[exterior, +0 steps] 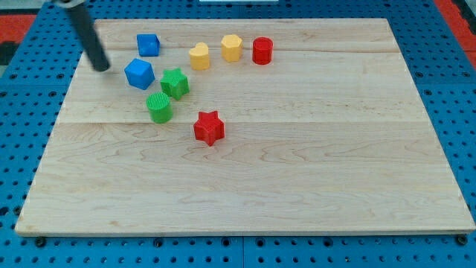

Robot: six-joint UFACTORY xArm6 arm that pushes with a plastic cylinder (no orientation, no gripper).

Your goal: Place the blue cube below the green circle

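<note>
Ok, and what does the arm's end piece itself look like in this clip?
Only a straight rod shows, entering at the view's top left. It is dark grey to black, round and smooth, with no visible cables or markings, and my tip is plain and blunt. The rest of the arm is out of frame.

My tip (pixel 101 67) just left of blue cube (pixel 139 74), green star (pixel 175 83) just off cube's right, green circle (pixel 159 107) below them, red star (pixel 209 127) lower right, wooden board (pixel 297 186)

Bright, even light; soft shadows
</note>
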